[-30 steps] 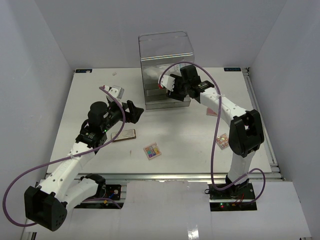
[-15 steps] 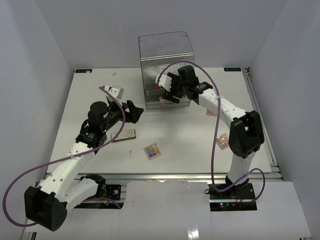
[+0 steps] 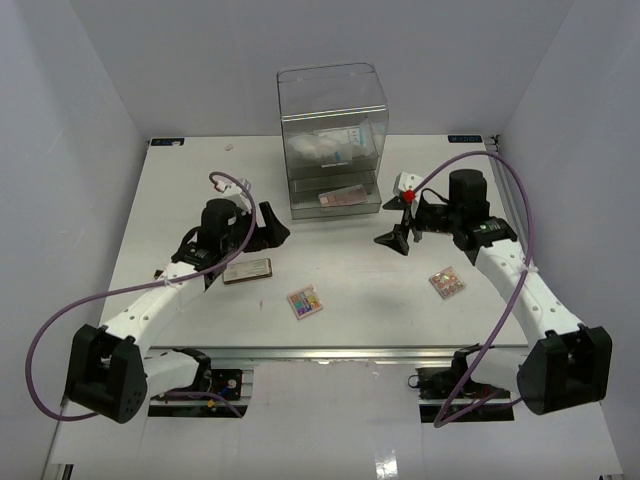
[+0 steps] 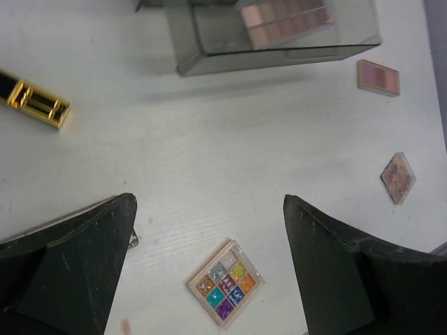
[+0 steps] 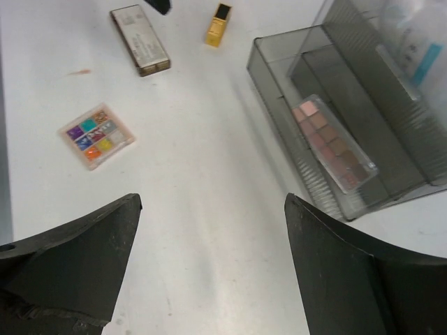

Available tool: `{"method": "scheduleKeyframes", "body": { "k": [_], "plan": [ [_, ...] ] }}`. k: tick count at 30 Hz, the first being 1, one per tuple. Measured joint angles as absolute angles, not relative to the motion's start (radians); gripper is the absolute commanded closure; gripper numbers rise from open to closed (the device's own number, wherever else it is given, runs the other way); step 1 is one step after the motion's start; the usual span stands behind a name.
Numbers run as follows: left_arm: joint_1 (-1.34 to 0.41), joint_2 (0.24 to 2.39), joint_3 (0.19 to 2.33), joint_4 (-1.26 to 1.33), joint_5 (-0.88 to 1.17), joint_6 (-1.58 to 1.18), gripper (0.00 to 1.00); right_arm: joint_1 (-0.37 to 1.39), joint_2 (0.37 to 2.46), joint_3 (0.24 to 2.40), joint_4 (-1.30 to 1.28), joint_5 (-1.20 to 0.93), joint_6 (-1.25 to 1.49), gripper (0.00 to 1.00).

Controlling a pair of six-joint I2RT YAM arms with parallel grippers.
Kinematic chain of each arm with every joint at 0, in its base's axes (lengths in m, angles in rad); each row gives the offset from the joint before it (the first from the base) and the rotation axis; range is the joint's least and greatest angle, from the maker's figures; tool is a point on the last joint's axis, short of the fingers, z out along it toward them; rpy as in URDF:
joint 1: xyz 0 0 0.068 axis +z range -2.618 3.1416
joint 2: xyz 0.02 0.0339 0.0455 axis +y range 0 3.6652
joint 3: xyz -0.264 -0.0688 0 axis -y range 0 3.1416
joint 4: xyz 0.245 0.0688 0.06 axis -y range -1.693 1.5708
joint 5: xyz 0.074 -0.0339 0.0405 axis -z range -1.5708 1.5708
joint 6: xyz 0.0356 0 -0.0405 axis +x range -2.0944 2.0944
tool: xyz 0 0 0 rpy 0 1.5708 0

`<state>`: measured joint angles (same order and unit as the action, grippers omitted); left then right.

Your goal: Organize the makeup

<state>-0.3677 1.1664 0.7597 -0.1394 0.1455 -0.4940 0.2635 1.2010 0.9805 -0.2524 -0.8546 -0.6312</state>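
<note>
The makeup lies spread over the table and in the clear drawer box [image 3: 331, 120]. A long pink palette [image 3: 343, 199] lies in the box's lower tray, also visible in the right wrist view [image 5: 332, 142]. A clear plastic bag with teal print [image 5: 419, 56] rests above it. On the table lie a colourful palette [image 3: 304, 301], a bronze compact [image 3: 248, 270], a small palette [image 3: 446, 282], a pink pad [image 4: 378, 77] and a gold lipstick [image 4: 35, 103]. My left gripper [image 3: 272, 225] hangs open and empty left of the box. My right gripper [image 3: 400, 225] is open and empty, right of the box front.
The box stands at the back centre of the white table [image 3: 180, 200]. A rail [image 3: 520, 230] runs along the table's right edge. Purple cables loop over both arms. Grey walls close in on three sides.
My right gripper has pulled back out of the drawer box toward the right and opened, leaving the pink palette in the lower tray. The left gripper moved down.
</note>
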Motion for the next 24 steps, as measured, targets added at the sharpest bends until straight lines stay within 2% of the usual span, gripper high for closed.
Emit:
{"method": "scheduleKeyframes", "body": {
  "k": [5, 11, 24],
  "plan": [
    [-0.326, 1.234, 0.764, -0.333, 0.047, -0.775, 0.02, 0.230, 1.135, 0.821, -0.189, -0.918, -0.561, 0.10],
    [-0.247, 1.340, 0.818, -0.579, -0.060, -1.051, 0.02, 0.190, 1.121, 0.803, -0.151, -0.918, -0.509, 0.10],
    [-0.186, 1.571, 0.914, -0.685, -0.105, -1.323, 0.04, 0.159, 1.037, 0.780, -0.107, -0.908, -0.511, 0.10]
  ]
}}
